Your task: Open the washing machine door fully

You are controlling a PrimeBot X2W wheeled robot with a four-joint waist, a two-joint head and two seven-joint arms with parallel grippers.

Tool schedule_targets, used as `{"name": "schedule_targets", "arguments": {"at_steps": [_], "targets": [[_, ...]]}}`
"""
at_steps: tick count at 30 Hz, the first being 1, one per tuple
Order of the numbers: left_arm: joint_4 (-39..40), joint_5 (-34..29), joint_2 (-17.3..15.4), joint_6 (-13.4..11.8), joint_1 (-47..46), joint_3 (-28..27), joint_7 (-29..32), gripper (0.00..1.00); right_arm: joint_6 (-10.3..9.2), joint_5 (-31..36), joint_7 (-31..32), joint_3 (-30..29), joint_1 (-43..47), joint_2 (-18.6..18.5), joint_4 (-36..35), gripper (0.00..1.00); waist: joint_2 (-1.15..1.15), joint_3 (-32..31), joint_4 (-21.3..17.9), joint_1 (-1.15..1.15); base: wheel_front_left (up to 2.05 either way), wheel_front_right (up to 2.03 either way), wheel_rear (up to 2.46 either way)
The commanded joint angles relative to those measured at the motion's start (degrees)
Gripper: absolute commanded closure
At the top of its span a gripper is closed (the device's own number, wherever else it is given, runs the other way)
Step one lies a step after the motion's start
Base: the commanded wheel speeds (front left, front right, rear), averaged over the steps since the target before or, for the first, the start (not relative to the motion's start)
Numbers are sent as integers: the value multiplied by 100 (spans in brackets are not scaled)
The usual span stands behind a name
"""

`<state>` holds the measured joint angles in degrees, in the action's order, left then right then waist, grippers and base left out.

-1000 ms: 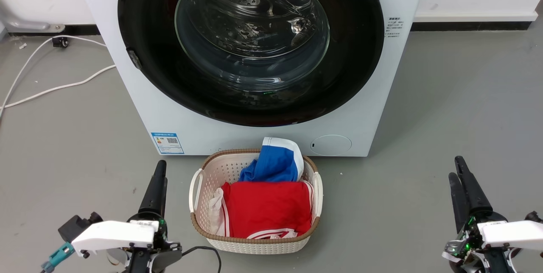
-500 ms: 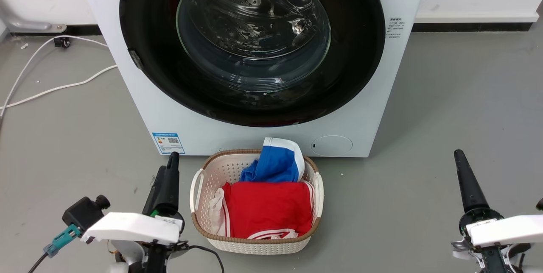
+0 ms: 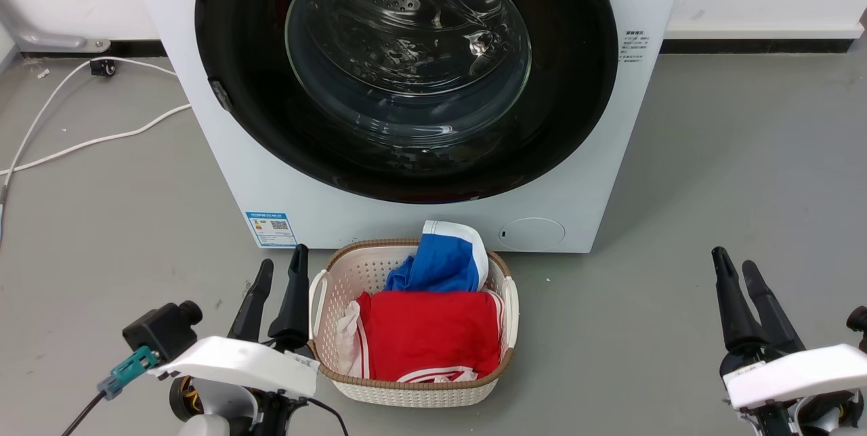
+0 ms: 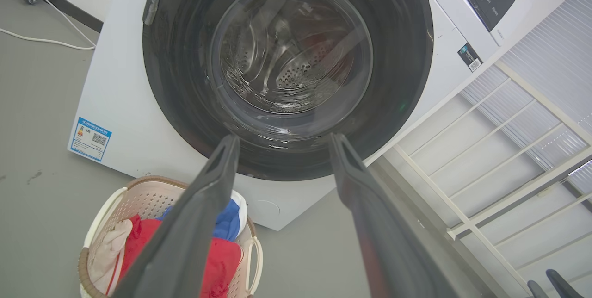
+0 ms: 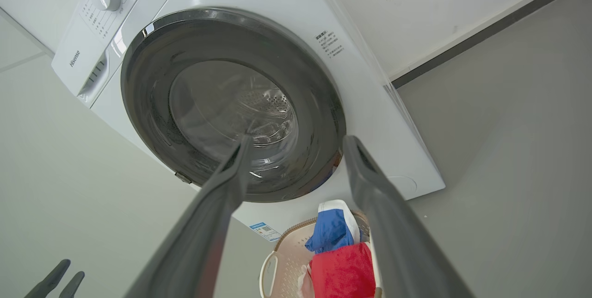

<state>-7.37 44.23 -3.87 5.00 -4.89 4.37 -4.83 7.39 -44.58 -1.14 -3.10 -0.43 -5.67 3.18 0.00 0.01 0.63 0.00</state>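
The washing machine door (image 3: 406, 70) is a big glossy black round door with a clear glass bowl at its centre, and it sits closed flat against the white washer front; it also appears as the washing machine door (image 4: 286, 66) and the washing machine door (image 5: 231, 103). My left gripper (image 3: 281, 263) stands open low on the floor side, just left of the laundry basket, well short of the door. My right gripper (image 3: 735, 267) is open at the lower right, far from the washer. Between each pair of fingers there is nothing, as seen with the left gripper (image 4: 282, 143) and right gripper (image 5: 296, 143).
A wicker-rimmed white basket (image 3: 318, 294) with red and blue clothes stands on the floor right before the washer. White cables (image 3: 81, 141) run over the grey floor at the left. A small round white flap (image 3: 532, 233) sits at the washer's lower right.
Left gripper has moved up and right toward the basket and its fingers now show apart. Right gripper's two fingers show spread again. The head view shifted slightly.
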Motion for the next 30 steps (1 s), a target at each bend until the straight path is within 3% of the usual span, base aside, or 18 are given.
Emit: {"name": "schedule_targets", "arguments": {"at_steps": [1, 30], "targets": [[74, -253, -63, -36, -81, 61, -69, 0, 8, 273, 5, 2, 1, -55, -133, 0, 0, -1, 3, 0, 0, 0, 0], [-66, -2193, -416, -512, -94, 688, -507, 0, 11, 2392, 33, 11, 324, 20, -536, 0, 0, -54, 9, 0, 0, 0, 0]]}}
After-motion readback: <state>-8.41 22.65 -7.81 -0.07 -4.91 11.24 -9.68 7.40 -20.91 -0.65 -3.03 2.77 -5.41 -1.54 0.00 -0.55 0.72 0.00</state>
